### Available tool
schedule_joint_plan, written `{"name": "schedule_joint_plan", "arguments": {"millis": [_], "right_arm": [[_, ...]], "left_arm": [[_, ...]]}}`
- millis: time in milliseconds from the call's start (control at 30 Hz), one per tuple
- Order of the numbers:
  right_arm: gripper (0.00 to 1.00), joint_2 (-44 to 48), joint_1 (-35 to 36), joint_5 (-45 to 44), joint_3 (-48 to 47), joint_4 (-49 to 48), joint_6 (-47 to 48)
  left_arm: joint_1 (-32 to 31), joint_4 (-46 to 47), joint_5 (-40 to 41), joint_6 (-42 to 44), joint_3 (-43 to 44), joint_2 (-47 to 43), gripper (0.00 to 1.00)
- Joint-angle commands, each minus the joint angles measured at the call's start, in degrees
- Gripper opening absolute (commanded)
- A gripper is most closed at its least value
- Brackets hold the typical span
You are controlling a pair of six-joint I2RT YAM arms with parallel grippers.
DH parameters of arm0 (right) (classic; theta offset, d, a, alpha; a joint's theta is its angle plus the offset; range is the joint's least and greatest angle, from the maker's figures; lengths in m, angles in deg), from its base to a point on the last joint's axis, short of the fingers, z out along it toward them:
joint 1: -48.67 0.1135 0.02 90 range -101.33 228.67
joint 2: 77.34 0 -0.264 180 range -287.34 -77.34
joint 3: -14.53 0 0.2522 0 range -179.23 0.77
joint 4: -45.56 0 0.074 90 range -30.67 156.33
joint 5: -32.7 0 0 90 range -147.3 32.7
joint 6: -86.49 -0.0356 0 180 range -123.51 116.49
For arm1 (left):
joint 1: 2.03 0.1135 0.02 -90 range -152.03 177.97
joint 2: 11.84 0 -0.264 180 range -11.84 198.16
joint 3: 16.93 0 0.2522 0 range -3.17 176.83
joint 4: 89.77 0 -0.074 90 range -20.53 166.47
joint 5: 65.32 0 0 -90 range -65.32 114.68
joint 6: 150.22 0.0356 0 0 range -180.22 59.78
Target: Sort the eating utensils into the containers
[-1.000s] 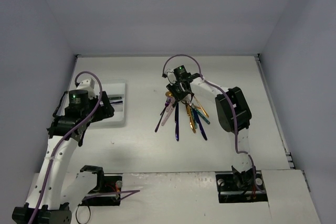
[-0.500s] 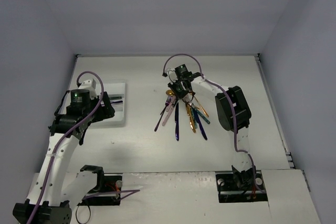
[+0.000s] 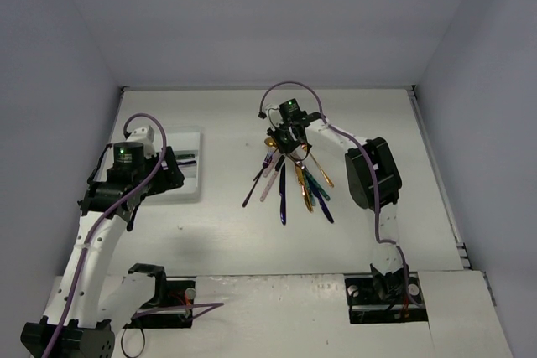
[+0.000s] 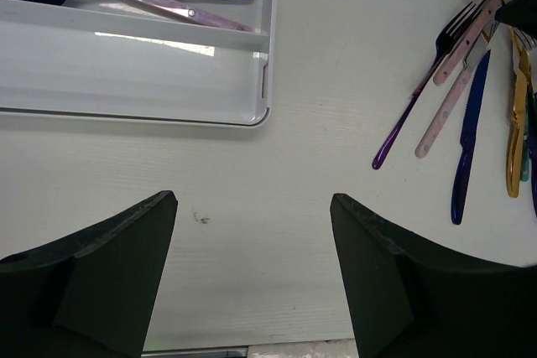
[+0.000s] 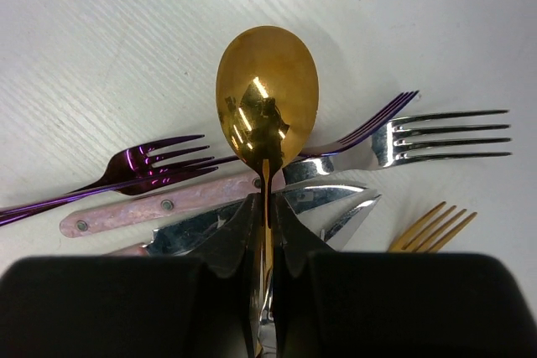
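Between fingers point(image 5: 237, 239), gold spoon point(image 5: 267, 94) (bowl foremost)

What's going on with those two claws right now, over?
Right gripper shut on gold spoon. Left gripper open, empty, beside tray. Purple fork, silver fork crowd the spoon.
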Motion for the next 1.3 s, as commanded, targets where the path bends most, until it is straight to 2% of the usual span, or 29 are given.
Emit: {"name": "schedule_joint_plan", "arguments": {"millis": [0, 400, 633, 800, 967, 1067, 1167, 1267], "right_arm": [[0.00, 8.29, 0.77, -1.97, -4.60, -1.03, -0.71], [0.00, 9.99, 1.95, -3.41, -11.52, -1.20, -0.96], [0.00, 8.13, 4.57, -4.29, -17.61, -1.36, -7.22], [0.00, 10.66, 8.27, -8.46, -17.85, -1.85, -19.89], [0.00, 14.80, 11.98, -11.79, -15.39, -2.58, -31.29], [0.00, 17.48, 13.70, -12.63, -12.37, -3.46, -40.28], [0.00, 20.38, 15.60, -15.56, -9.29, -4.73, -46.26], [0.00, 23.05, 17.64, -17.52, -6.62, -6.06, -49.82]], "left_arm": [[-0.24, 1.61, -1.71, 1.33, 3.81, 0.69, 0.71], [-0.15, 2.66, -5.26, 1.37, 4.92, 1.43, 0.71], [-0.15, 5.57, -9.82, -0.28, 4.56, 0.74, 0.71], [-0.16, 11.80, -14.98, -5.15, 3.06, 0.13, 0.71], [-1.22, 23.61, -21.31, -13.80, 0.45, 1.11, 0.71], [-3.75, 29.05, -21.01, -16.14, 0.44, 2.37, 0.71], [-9.65, 30.17, -17.29, -15.27, 2.55, 4.63, 0.71], [-12.57, 30.18, -15.16, -14.72, 3.46, 7.29, 0.71]]}}
